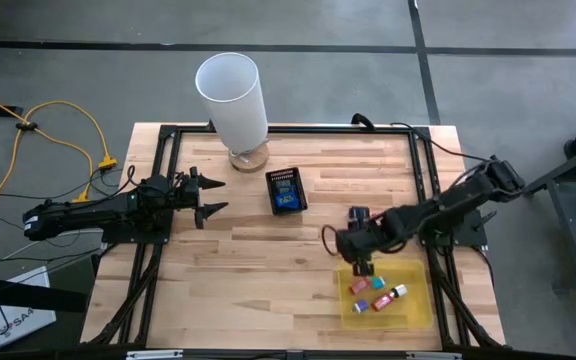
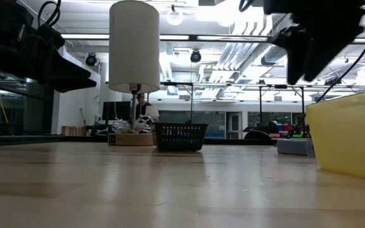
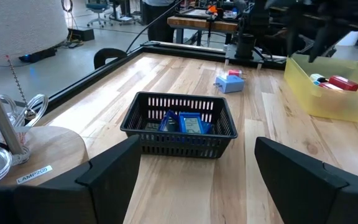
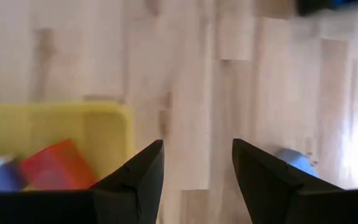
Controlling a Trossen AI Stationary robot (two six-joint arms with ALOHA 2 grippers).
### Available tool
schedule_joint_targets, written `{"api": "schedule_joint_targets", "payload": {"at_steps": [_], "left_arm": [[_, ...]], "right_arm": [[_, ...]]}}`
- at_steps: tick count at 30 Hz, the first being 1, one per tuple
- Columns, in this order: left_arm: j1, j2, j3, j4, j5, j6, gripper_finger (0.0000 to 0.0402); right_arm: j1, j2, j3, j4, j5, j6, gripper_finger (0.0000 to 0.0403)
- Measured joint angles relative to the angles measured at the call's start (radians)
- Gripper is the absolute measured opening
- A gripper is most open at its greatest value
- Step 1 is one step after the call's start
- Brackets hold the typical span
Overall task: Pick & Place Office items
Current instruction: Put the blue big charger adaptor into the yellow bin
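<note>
Currently I am holding my right gripper [image 1: 360,262] half-open and empty over the yellow tray [image 1: 420,312] edge, office items [image 1: 378,293] lying inside, while my left gripper [image 1: 208,198] is waiting wide open; descending off-centre risks striking the rim.

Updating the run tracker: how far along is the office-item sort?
Done: some blue pieces lie in the black mesh box. In hand: nothing; right pincer hangs open and empty over a corner of the yellow tray, left pincer waits open left of the box. Left: coloured blocks in the tray and a pale blue block loose on the table; target container unclear.
</note>
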Motion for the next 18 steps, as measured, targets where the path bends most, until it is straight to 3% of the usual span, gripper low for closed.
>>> {"api": "schedule_joint_targets", "payload": {"at_steps": [18], "left_arm": [[0.0, 0.0, 0.0, 0.0, 0.0, 0.0, 0.0308]], "right_arm": [[-0.293, 0.0, 0.0, 0.0, 0.001, 0.055, 0.0176]]}}
